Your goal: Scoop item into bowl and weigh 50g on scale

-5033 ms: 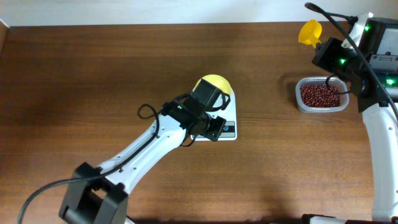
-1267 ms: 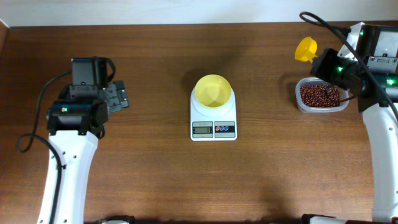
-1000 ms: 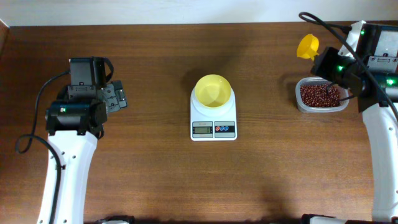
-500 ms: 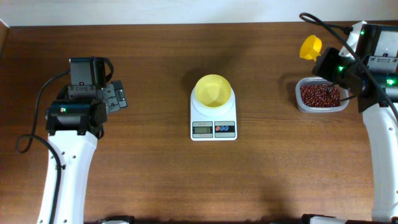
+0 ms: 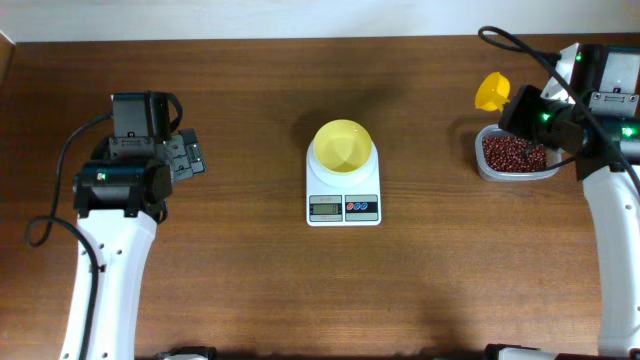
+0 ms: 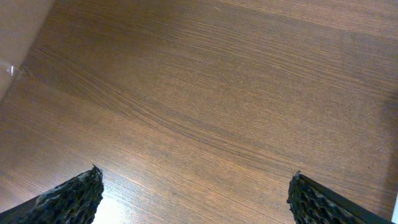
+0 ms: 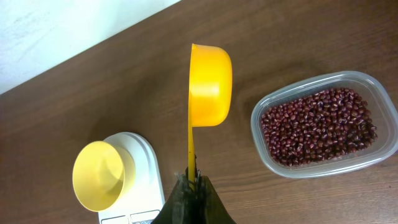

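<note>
The pale yellow bowl (image 5: 343,146) (image 7: 99,175) stands empty on the white scale (image 5: 343,200) (image 7: 148,165) at the table's middle. Dark reddish-brown beans (image 5: 513,153) (image 7: 318,127) fill a clear container (image 5: 517,172) (image 7: 273,163) at the right. My right gripper (image 5: 512,106) (image 7: 191,182) is shut on the handle of a bright yellow scoop (image 5: 490,90) (image 7: 210,85). The scoop hangs in the air, turned on its side, just left of the container. My left gripper (image 5: 188,157) (image 6: 194,196) is open over bare wood at the far left, and its fingertips (image 6: 71,198) hold nothing.
A pale wall runs along the table's far edge (image 5: 300,38). The left arm (image 5: 115,220) lies along the left side and the right arm (image 5: 610,220) along the right side. A black cable (image 5: 510,45) loops above the right gripper.
The left arm has drawn back from the scale to the far left and now rests still. The right gripper has shifted the scoop slightly left and down, close by the bean container.
</note>
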{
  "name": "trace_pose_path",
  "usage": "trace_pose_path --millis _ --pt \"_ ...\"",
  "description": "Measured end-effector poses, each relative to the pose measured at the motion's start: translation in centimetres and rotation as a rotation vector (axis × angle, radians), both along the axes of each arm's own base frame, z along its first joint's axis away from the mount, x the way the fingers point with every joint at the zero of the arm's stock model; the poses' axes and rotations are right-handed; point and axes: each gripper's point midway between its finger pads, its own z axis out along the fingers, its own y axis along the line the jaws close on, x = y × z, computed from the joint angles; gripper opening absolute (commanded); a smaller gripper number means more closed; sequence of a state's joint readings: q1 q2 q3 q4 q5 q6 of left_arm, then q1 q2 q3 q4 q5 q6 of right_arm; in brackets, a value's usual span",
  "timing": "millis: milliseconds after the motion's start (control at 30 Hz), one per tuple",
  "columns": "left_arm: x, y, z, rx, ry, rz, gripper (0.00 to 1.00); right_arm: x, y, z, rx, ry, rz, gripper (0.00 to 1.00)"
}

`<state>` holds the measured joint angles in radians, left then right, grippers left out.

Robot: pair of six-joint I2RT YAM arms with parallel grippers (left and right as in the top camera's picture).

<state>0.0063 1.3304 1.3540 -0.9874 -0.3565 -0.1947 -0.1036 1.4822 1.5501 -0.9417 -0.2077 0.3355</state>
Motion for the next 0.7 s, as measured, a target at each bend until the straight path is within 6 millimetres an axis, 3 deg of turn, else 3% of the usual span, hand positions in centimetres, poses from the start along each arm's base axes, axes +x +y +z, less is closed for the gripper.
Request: trace_pose_path --millis 700 --pt "0.0 0.0 0.0 0.0 0.0 0.0 0.99 0.78 0.27 0.76 -0.028 -0.054 0.057 0.04"
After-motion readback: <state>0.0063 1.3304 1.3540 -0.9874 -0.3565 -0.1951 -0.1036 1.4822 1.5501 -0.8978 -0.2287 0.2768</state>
